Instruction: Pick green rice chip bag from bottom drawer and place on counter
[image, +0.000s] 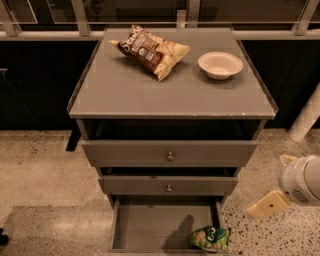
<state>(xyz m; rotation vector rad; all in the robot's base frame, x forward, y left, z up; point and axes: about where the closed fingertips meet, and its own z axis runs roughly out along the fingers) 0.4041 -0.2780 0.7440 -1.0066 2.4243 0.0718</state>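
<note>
Green rice chip bag (210, 238) is laid in the bottom drawer's (150, 225) front right corner; the gripper (269, 205) is held to its right, and it is open.

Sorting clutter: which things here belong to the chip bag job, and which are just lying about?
Job: crinkly green chip bag, grey bottom drawer, grey counter, gripper right of drawer.
Lying about: brown-and-cream chip bag, white round bowl.

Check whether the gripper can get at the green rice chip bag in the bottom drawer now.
Probably yes. The bottom drawer is pulled out, the green rice chip bag lies uncovered in its front right corner, and the gripper hangs off to its right, nothing between them.
</note>
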